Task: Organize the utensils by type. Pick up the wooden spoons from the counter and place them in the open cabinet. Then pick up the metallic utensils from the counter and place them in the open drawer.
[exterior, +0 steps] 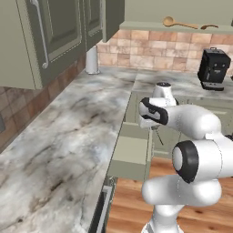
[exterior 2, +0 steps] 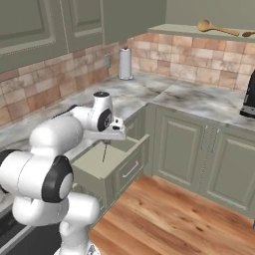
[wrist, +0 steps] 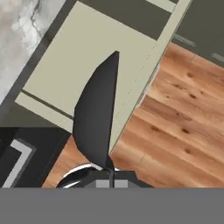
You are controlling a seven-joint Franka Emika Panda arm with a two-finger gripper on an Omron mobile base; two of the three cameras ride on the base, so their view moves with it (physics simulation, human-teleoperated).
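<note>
Marble counter (exterior: 54, 136): grey-white with dark veins, running along our left side and around the corner to the brick backsplash; we see a paper towel roll (exterior: 92, 60) standing at its far end.
Drawer (exterior: 131, 151): pulled open from the sage-green base units, its pale bottom bare where it shows.
Gripper (exterior 2: 106, 141): hanging over the open drawer, jaws pinched tight on a metallic utensil (exterior 2: 104, 151), a thin dark piece dangling straight down toward the drawer bottom (in the hand view its dark blade-like shape (wrist: 97, 118) lies across the drawer's pale floor and front edge).
Cabinet shelf (exterior: 145, 26): up at the right, above the backsplash.
Wooden spoons: we see the large light-tan spoon (exterior: 178, 22) lying on that shelf, and the smaller darker spoon (exterior: 209, 27) just beside it to the right.
Coffee machine (exterior: 214, 69): black, on the counter below the shelf.
</note>
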